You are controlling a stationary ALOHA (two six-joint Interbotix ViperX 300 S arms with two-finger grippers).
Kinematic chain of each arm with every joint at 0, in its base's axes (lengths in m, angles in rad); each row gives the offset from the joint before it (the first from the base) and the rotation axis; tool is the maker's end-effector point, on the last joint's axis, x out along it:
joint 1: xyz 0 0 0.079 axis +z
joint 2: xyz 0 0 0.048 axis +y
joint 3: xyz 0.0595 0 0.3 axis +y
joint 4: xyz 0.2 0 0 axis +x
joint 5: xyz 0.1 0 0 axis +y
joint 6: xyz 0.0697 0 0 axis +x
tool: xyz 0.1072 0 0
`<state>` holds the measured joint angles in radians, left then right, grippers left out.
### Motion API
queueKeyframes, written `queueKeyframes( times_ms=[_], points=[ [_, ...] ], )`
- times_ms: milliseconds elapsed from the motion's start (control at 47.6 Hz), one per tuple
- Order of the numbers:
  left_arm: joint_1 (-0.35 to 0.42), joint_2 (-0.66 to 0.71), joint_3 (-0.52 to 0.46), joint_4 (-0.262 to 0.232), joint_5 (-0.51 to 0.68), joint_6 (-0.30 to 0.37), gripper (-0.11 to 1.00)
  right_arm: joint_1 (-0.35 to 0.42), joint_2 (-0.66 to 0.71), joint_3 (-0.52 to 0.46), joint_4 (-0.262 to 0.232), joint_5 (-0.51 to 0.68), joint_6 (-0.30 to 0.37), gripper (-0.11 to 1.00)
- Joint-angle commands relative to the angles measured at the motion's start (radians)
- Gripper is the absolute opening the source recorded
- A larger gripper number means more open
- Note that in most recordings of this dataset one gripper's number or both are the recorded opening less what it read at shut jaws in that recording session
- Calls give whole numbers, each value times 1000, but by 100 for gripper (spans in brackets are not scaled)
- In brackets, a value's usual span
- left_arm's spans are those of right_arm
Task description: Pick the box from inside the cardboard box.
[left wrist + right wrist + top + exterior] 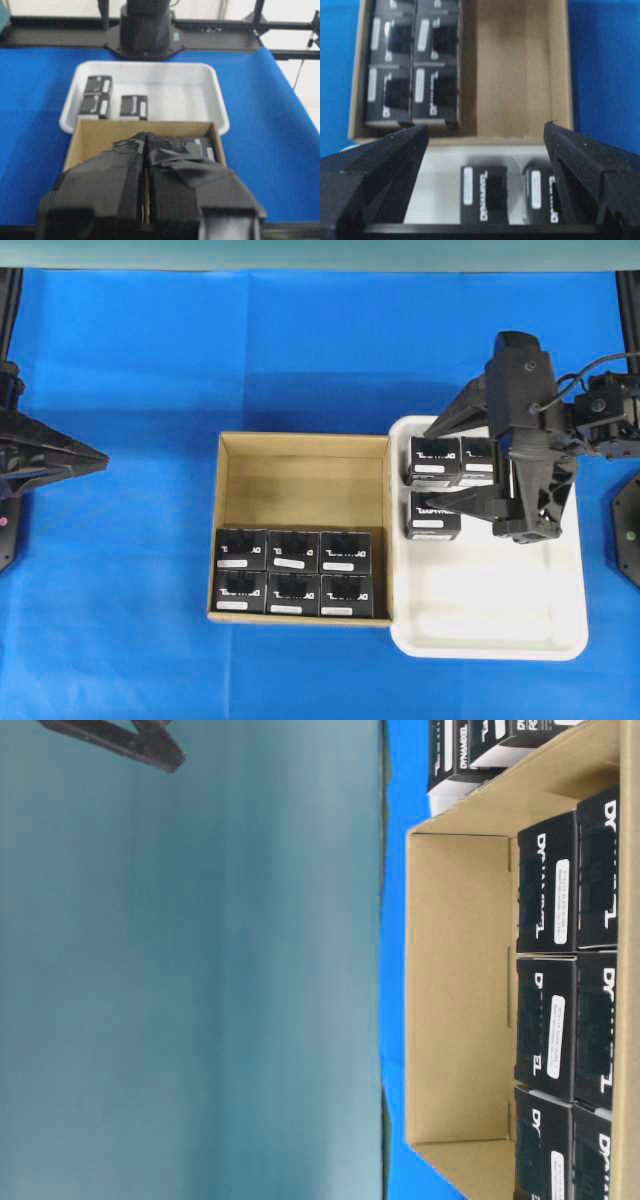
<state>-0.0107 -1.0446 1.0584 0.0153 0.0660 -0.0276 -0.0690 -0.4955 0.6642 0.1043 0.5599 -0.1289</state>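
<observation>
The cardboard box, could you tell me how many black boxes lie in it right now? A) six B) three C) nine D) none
A: the overhead view shows six black boxes in two rows of three along one side of the cardboard box.

Bright blue cloth (150, 390) covers the table. The cardboard box (300, 480) at centre frame is plain tan. Its six boxes (294, 572) are black with white labels. The tray (500, 630) at right is white, its three boxes (434, 513) black with white lettering.
</observation>
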Motion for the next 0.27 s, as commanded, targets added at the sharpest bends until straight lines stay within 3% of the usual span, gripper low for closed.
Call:
queueKeyframes(
  times_ms=[0, 252],
  points=[
    [0, 8, -25, 2, -5, 0, -4, 2, -6, -6, 3, -21, 3, 94],
    [0, 8, -25, 2, -5, 0, -4, 3, -8, 3, 3, -21, 0, 94]
  ],
)
